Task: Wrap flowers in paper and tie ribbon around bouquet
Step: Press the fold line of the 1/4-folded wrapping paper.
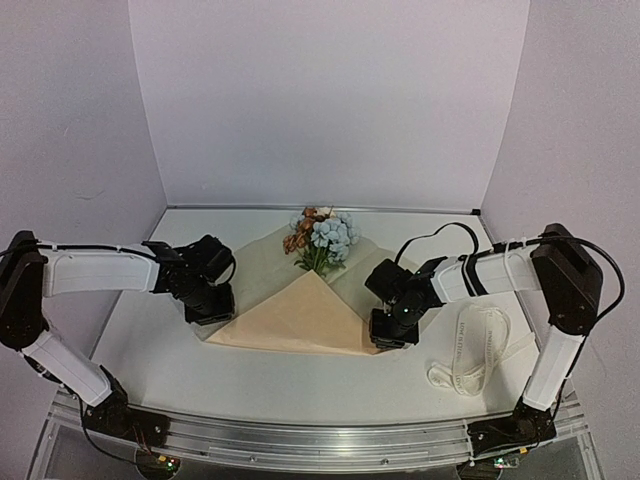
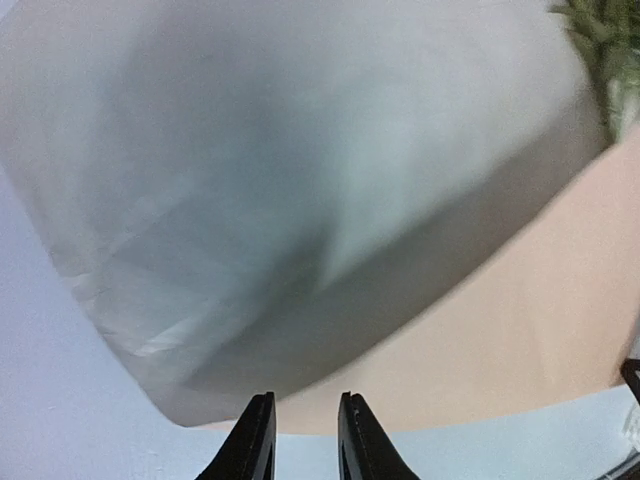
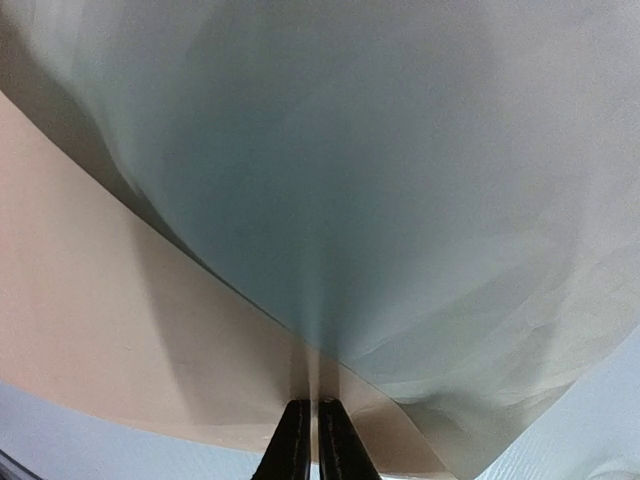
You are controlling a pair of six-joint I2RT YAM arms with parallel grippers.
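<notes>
Right claw (image 3: 310,410) pinches the paper (image 3: 140,320) at its near right corner.

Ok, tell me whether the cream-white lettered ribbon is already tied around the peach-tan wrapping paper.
No, the ribbon lies loose on the table, off to the right of the folded paper.

White table (image 1: 150,350), pale lilac walls (image 1: 330,100), metal rail (image 1: 320,440) along near edge

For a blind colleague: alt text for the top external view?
The paper lies folded into a triangle over the flowers, blooms showing past its far tip. The right pincer pinches its right corner, the left pincer sits at its left; the ribbon lies farther right.
</notes>
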